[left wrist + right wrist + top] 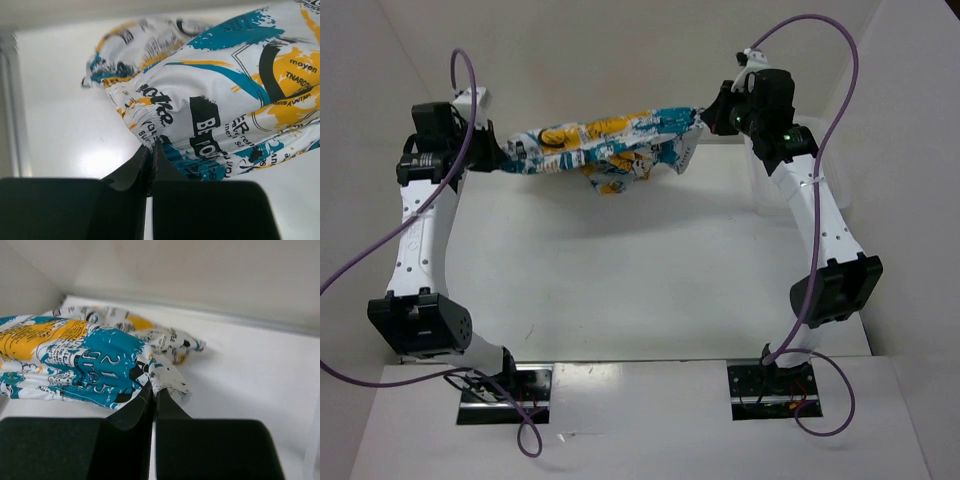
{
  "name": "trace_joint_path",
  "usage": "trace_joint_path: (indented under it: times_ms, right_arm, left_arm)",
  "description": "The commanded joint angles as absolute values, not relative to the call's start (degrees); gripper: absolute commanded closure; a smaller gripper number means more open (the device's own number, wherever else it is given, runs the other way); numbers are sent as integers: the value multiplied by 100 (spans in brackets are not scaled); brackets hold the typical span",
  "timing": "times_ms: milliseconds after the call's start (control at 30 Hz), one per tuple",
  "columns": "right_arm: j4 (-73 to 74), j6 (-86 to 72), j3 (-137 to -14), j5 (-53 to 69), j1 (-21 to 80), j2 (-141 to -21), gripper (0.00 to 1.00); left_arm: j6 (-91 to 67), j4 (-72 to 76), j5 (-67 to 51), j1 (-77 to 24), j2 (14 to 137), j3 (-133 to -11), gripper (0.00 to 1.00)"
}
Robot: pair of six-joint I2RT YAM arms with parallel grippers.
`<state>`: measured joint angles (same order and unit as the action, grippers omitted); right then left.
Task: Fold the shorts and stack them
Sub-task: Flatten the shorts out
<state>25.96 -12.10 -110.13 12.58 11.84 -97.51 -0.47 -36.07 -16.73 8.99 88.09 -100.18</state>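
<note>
The soft white fabric shorts (pixel 605 150), printed teal, yellow and black, hang bunched between the left gripper (pixel 151 150) and right gripper (pixel 153 390). Each gripper pinches one end, above the white table (pixel 620 290). Step in hand: spreading. Next: draw the ends apart, then lower flat.

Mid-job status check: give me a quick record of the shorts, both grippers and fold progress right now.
shorts: bunched, strung between both grippers, middle sagging
height: hanging clear of the table, shadow beneath
left gripper: shut on the shorts' left end
right gripper: shut on the shorts' right end
fold: not yet done; fabric crumpled, not laid flat
stack: none visible
</note>
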Motion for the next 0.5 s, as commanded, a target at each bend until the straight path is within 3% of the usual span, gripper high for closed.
trace_joint_path:
  times_ms: [0, 133, 467]
  right_arm:
    - [2944, -756, -10233, 1222, 1072, -9301, 100]
    - [3014, -633, -10449, 1169, 1072, -9246, 100]
    - [3270, -185, -11205, 1380, 1072, -8316, 100]
  left_arm:
    - [0, -4043, -1504, 1046, 7992, -9152, 96]
    - [0, -4175, -1556, 1046, 7638, -8929, 97]
    - [0, -4755, -1731, 1046, 6708, -10255, 100]
